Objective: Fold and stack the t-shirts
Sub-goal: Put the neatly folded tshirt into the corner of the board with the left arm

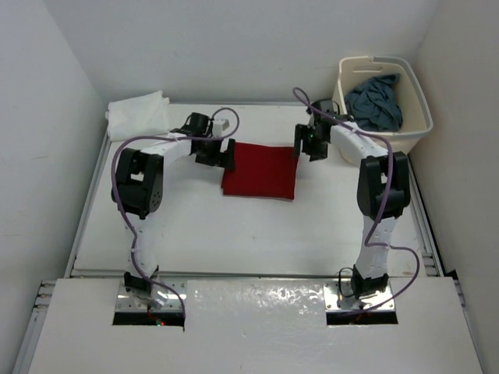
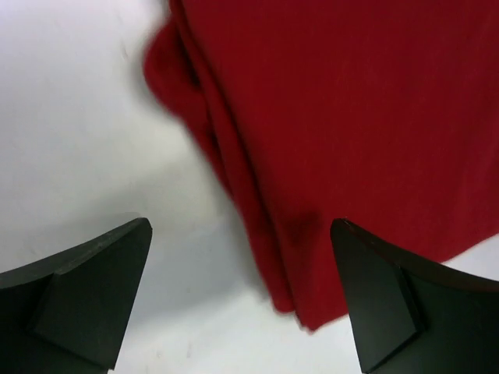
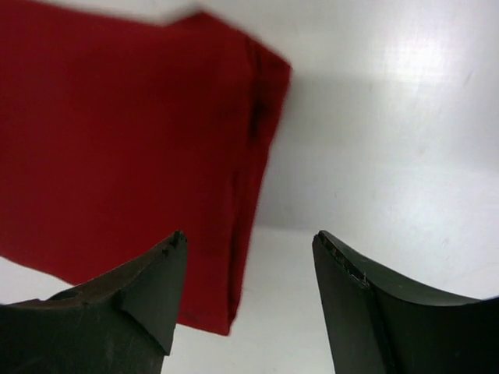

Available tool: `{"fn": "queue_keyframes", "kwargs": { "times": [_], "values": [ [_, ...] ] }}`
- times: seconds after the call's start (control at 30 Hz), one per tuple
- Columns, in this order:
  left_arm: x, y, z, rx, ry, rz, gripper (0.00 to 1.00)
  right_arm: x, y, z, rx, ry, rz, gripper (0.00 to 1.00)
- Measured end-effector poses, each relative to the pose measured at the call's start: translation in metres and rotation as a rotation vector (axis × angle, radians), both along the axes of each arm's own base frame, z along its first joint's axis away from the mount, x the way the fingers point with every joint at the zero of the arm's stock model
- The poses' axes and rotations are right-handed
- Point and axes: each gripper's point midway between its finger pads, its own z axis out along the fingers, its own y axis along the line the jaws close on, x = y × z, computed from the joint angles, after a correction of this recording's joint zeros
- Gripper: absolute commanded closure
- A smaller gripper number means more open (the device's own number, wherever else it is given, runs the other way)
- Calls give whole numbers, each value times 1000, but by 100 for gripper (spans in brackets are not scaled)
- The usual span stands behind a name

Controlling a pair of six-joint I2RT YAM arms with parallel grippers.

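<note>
**A:** How many shirts were there, and where?

**B:** Three. The red t-shirt (image 1: 260, 171) lay on the white table (image 1: 234, 234) between the two hands, folded into a flat, smooth rectangle. The white t-shirt (image 1: 139, 114) was a soft folded bundle out past the left gripper (image 2: 240, 234), on its outer side. The blue-grey t-shirt (image 1: 376, 103) lay crumpled past the right gripper (image 3: 249, 238), inside the single cream plastic basket (image 1: 421, 117), a rounded tub with a rolled rim.

**A:** And the two grippers?

**B:** Both had their jaws spread and clamped nothing. The left stood very wide. Under its gap ran the red cloth's stacked fold edges, several layers thick, and the rest of the cloth spread beneath its right-side finger. The right gripper was less wide. The red shirt's layered side edge lay just below its gap, with cloth under one finger and bare glossy table under the other.

**A:** What were the fingers like?

**B:** There were four fingers (image 2: 86, 288) in all, matte black and wedge-shaped.
</note>
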Motion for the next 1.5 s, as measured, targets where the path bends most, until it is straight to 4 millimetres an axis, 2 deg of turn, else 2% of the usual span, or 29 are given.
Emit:
{"fn": "queue_keyframes", "kwargs": {
  "times": [0.07, 0.13, 0.23, 0.33, 0.43, 0.47, 0.5, 0.53, 0.57, 0.6, 0.67, 0.83, 0.93, 1.03, 1.2, 1.3, 1.37, 1.5],
  "values": [
    [9, -8, 9, -45, -38, 0, 0, -16, -3, -20, -9, 58, 0, 36],
    [11, -15, 9, -76, -43, 2, 0, -30, -6, -34, -22, 107, -6, 36],
    [9, -27, 3, -106, -26, -3, 1, -40, -9, -45, -28, 129, -15, 36],
    [17, -42, 3, -141, -38, -19, 13, -52, -14, -54, -44, 151, -32, 36],
    [19, -53, 0, -166, -46, -30, 35, -56, -16, -55, -49, 156, -45, 36],
    [20, -57, 0, -177, -46, -32, 51, -55, -16, -54, -48, 149, -46, 36],
    [20, -59, -3, -186, -38, -28, 83, -54, -16, -53, -50, 142, -48, 36],
    [20, -62, -6, -202, -29, -25, 83, -53, -17, -50, -53, 135, -49, 36],
    [21, -65, -10, -213, -13, -22, 96, -52, -19, -48, -62, 128, -53, 36],
    [22, -69, -13, -237, 2, -20, 100, -51, -19, -45, -64, 121, -55, 36],
    [26, -73, -12, -267, 18, -13, 100, -50, -22, -38, -74, 98, -60, 35],
    [31, -62, -11, -270, 26, 9, 100, -57, -30, -22, -101, 59, -69, 35],
    [43, -41, -6, -177, -20, -15, 100, -63, -35, -18, -119, 51, -71, 35],
    [73, -8, 13, -6, -147, -47, 100, -66, -38, -20, -133, 55, -70, 35],
    [129, 63, 52, 315, -337, -38, 100, -69, -43, -23, -158, 59, -65, 34],
    [156, 109, 68, 511, -413, -6, 100, -70, -45, -23, -169, 59, -60, 35],
    [164, 138, 73, 636, -428, 8, 100, -71, -46, -23, -178, 59, -58, 34],
    [167, 186, 80, 836, -421, 18, 100, -72, -49, -24, -193, 61, -56, 34]
  ]
}}
